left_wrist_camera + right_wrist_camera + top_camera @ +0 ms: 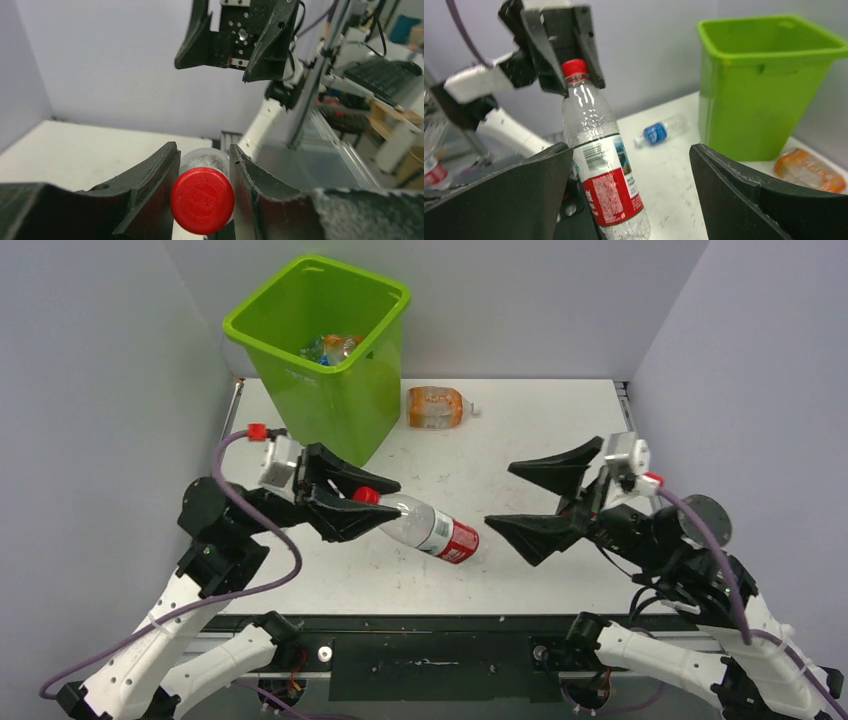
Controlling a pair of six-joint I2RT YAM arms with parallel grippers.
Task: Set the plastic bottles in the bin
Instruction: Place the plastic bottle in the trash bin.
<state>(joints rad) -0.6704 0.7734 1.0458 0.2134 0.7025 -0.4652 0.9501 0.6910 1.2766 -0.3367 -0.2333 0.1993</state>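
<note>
A clear plastic bottle (430,528) with a red cap (202,200) and a red label (611,192) is held by its neck in my left gripper (375,502), which is shut on it. The bottle's base end points toward my right gripper (500,495). That gripper is open wide, and the base is just short of its fingertips, close to one finger and unclamped. The lime-green bin (330,410) stands at the back left with several bottles (335,348) inside. An orange bottle (437,407) lies on the table just right of the bin.
A small bottle with a blue label (659,131) lies on the table beside the bin (754,100), seen only in the right wrist view. Grey walls close in the table on three sides. The white tabletop (540,430) ends at a black front rail.
</note>
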